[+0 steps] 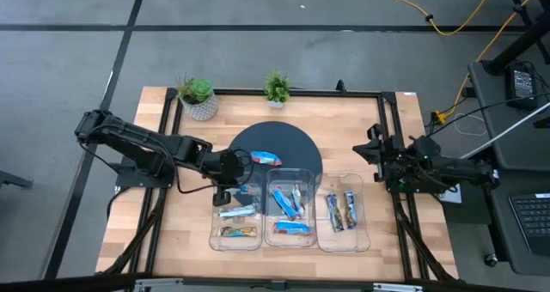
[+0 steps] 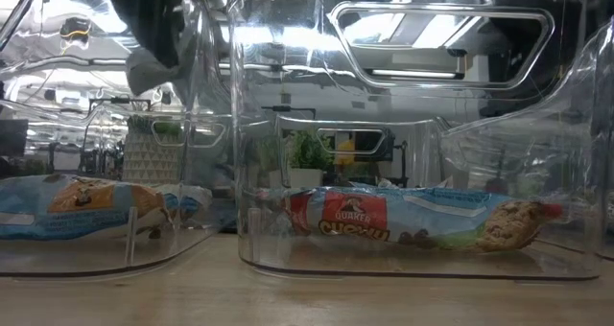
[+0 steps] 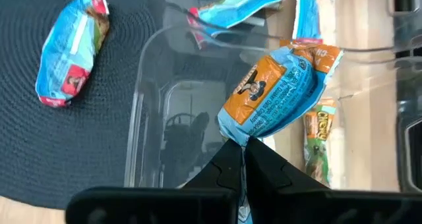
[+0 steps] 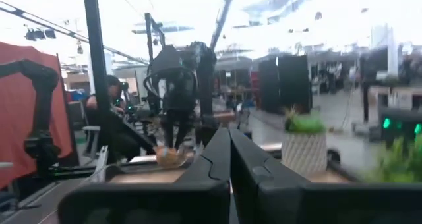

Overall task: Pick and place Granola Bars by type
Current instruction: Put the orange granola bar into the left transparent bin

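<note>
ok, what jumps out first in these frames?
The left gripper, shut on an orange-and-blue granola bar, hangs over the left clear tray. One blue bar lies on the round dark mat. The right gripper waits, shut, at the table's right edge.

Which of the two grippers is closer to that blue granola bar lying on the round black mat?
The left gripper, shut on an orange-and-blue granola bar beside the blue granola bar. The right gripper waits far across the table.

Bright overhead light; tray [image 2: 403, 38] glare; backgrounds blurred.
</note>
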{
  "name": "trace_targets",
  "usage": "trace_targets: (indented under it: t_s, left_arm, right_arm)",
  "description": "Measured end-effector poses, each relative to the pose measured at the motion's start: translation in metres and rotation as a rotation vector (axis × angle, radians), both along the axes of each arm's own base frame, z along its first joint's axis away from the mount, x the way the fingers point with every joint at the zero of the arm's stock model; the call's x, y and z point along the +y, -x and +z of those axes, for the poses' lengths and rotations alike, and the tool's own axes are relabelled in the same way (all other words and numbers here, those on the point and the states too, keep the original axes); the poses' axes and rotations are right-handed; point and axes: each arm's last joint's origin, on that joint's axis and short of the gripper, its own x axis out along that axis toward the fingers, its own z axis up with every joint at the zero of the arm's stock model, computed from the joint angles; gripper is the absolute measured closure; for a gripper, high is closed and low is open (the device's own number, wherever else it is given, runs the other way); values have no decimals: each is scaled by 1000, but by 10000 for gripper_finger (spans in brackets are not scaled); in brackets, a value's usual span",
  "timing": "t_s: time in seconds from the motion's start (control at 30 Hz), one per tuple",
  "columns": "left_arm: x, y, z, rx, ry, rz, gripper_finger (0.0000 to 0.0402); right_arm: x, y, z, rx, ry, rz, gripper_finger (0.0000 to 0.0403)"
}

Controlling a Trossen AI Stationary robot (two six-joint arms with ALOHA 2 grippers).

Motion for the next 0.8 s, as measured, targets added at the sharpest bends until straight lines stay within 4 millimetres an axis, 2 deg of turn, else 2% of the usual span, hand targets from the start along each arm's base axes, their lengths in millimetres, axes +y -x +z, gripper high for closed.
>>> trace_targets:
  t_s: [0.23, 0.4, 0.8]
  left_arm:
    - [-1, -9, -16, 68, -33, -37, 397]
    - [6, -14, -22, 95, -17, -60, 399]
    - [14, -24, -43, 180, -43, -93, 383]
  right_arm:
    - [2, -5, -20, 181, -46, 45, 402]
    - [3, -5, -28, 269, -53, 52, 402]
    - [3, -5, -28, 266, 2, 44, 398]
